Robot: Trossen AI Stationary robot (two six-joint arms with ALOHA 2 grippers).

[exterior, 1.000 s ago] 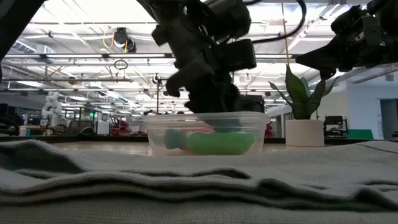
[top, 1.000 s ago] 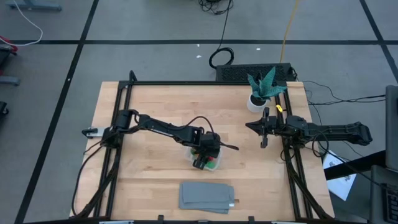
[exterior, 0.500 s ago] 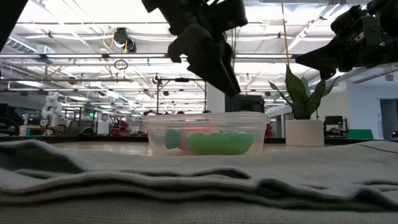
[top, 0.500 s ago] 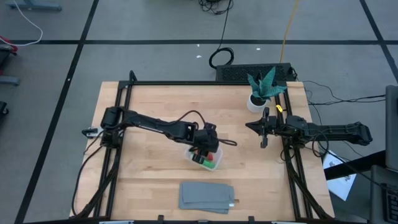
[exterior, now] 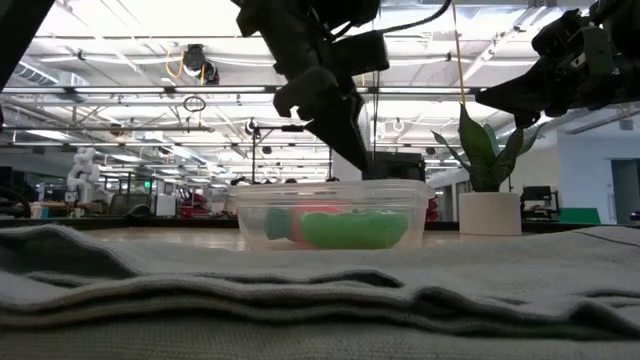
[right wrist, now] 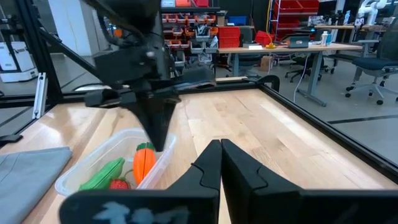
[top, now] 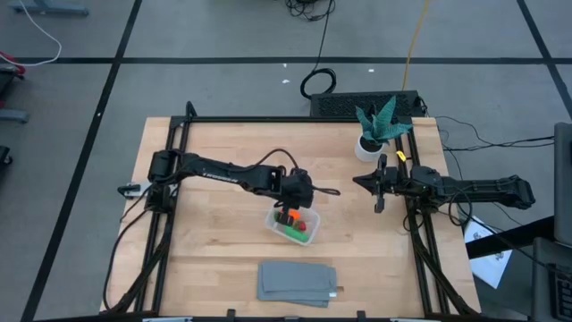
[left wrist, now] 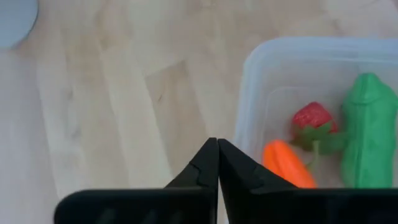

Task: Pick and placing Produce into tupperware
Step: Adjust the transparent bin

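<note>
The clear tupperware (top: 293, 224) stands on the wooden table near its middle. Inside it lie the produce: an orange carrot-like piece (left wrist: 286, 163), a small red one (left wrist: 311, 118) and an elongated green one (left wrist: 370, 130). My left gripper (left wrist: 217, 144) hangs shut and slanting downward just above the container's far rim (exterior: 330, 186), with nothing between its fingers. My right gripper (right wrist: 221, 146) is shut and held level above the table's right side (top: 357, 182), away from the container.
A folded grey cloth (top: 298, 282) lies flat near the front edge. A potted green plant (top: 380, 125) stands at the far right corner. Black frame rails (top: 170, 206) run along the left and right sides. Bare wood surrounds the container.
My left gripper has risen out of the tupperware and drawn back toward the table's far edge, and its fingers have shut with nothing in them. The three pieces stay lying in the container, which has not moved.
</note>
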